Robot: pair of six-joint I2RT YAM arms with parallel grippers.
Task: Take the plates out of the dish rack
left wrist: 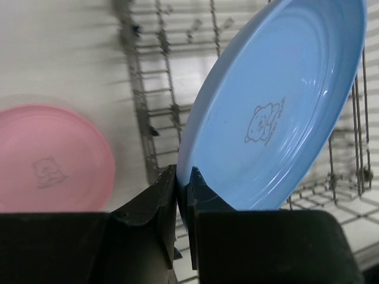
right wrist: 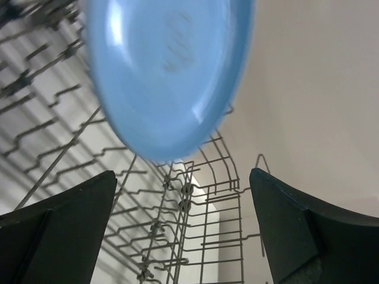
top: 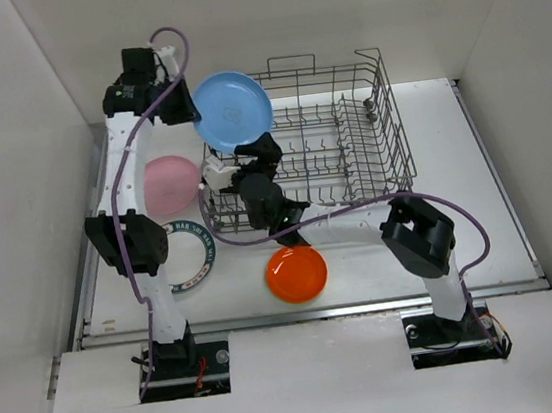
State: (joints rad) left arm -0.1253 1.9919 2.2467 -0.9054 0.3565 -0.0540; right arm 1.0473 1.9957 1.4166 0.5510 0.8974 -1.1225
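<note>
A blue plate (top: 232, 109) hangs tilted in the air over the left end of the dish rack (top: 349, 142), and my left gripper (top: 188, 103) is shut on its rim. In the left wrist view both fingers pinch the blue plate's (left wrist: 278, 112) lower edge at the left gripper (left wrist: 183, 177). My right gripper (top: 235, 161) sits just below the plate at the rack's left end. In its wrist view the right gripper (right wrist: 182, 173) is open and holds nothing, with the blue plate (right wrist: 166, 71) above it and apart from it. No plate shows inside the rack (right wrist: 189, 231).
A pink plate (top: 170, 184) lies on the table left of the rack, also seen as the pink plate (left wrist: 50, 157) under my left wrist. A white plate with a dark teal rim (top: 190, 257) lies partly under the left arm. An orange plate (top: 296, 273) sits at the front.
</note>
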